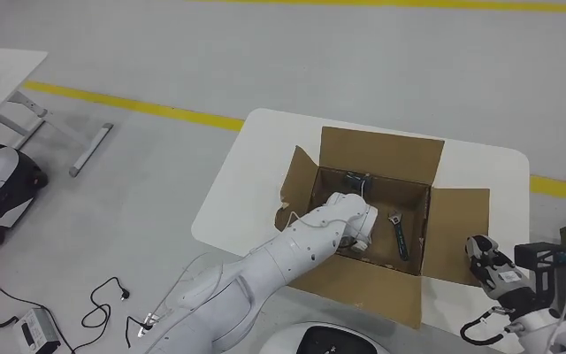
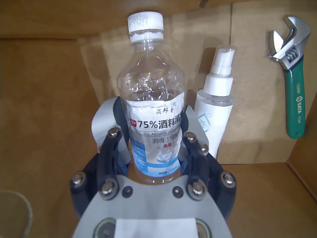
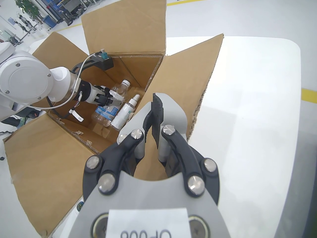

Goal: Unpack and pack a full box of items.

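Inside the cardboard box [image 1: 380,150], the left tool [image 2: 154,130] clamps a clear disinfectant bottle [image 2: 151,87]: unpacking, apparently. Next should come a straight lift past the adjacent spray bottle [image 2: 215,110]. The right tool [image 3: 155,110], pinched together and empty, hangs at the box's four o'clock.

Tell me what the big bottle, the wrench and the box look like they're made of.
Bottle: clear thin plastic, see-through and crinkled. Wrench: shiny metal head; the green handle is probably a plastic or rubber coat. Box: matte brown corrugated cardboard, fluting showing at cut edges.

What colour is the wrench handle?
Green; the wrench handle shows best in the left wrist view.
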`<action>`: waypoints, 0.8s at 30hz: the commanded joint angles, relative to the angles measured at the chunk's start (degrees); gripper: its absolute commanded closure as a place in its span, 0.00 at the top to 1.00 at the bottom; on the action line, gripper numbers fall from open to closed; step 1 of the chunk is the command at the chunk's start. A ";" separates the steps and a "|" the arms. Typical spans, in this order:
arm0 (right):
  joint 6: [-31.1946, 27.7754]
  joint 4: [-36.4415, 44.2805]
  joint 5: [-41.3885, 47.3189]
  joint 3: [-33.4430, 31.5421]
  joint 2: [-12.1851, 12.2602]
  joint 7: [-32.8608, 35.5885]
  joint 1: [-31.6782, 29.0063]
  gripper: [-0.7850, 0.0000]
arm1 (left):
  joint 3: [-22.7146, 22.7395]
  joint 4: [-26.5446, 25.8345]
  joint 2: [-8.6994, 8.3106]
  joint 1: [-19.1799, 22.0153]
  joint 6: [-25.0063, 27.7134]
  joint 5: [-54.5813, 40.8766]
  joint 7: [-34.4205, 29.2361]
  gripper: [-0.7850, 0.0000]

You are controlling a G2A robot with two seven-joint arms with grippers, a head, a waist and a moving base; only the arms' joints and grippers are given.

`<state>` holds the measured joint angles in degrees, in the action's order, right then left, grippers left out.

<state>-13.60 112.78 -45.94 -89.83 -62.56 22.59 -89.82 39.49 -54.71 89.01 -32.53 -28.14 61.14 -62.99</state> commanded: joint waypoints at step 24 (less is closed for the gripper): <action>0.08 -0.48 0.06 0.26 -0.08 0.32 0.53 0.00 | 1.01 3.87 2.08 -0.21 1.54 3.04 -1.63 1.00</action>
<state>-13.55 112.31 -45.93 -89.59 -62.63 22.86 -89.30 40.39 -50.80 91.02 -32.78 -26.65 64.12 -64.45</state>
